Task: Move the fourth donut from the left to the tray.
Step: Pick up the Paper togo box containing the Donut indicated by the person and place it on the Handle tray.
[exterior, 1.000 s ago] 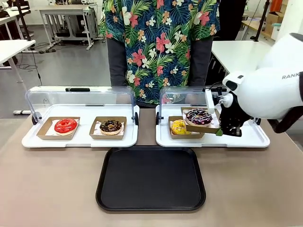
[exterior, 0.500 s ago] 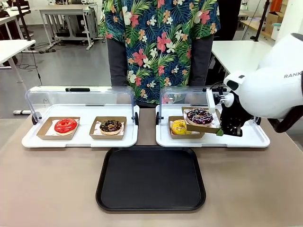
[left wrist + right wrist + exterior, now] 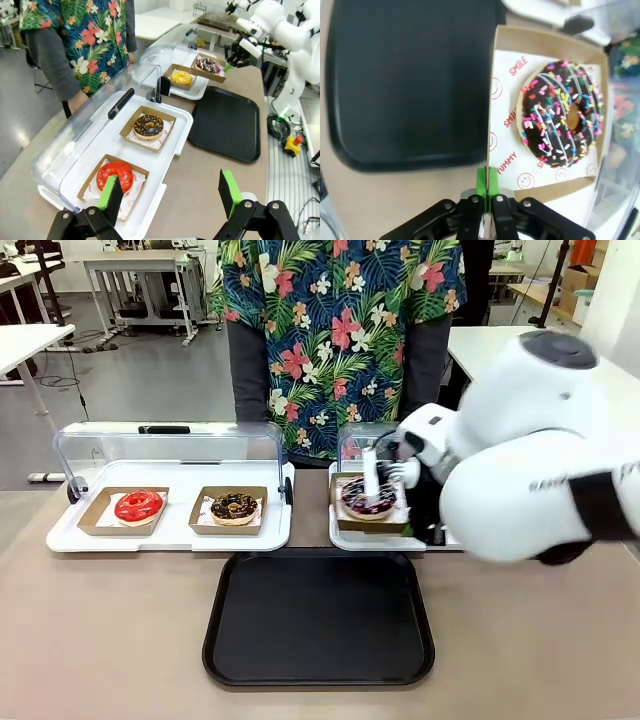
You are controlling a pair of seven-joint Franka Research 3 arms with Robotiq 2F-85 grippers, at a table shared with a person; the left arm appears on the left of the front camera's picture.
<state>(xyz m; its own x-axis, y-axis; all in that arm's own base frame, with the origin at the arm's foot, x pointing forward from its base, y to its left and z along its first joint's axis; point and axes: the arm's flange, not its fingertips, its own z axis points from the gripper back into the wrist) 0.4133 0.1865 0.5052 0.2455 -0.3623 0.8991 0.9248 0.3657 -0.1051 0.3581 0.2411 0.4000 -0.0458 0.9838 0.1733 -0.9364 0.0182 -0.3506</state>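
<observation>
One donut: the chocolate donut with coloured sprinkles sits in its brown cardboard holder, held up in front of the right display tray, just behind the far edge of the black tray.
Hidden: in the front view the right arm covers most of the right display tray and the yellow donut; the arm looks blurred.
Right gripper: its green pads are pressed together on the edge of the holder, at the white paper; the black tray lies below and beside it in the wrist view.
Left gripper: jaws wide apart, nothing between them, off to the side of the left display tray.
Left display tray: a red donut and a chocolate donut with crumbs, each in its own holder.
Person: stands behind the table; hands cannot be made out.
</observation>
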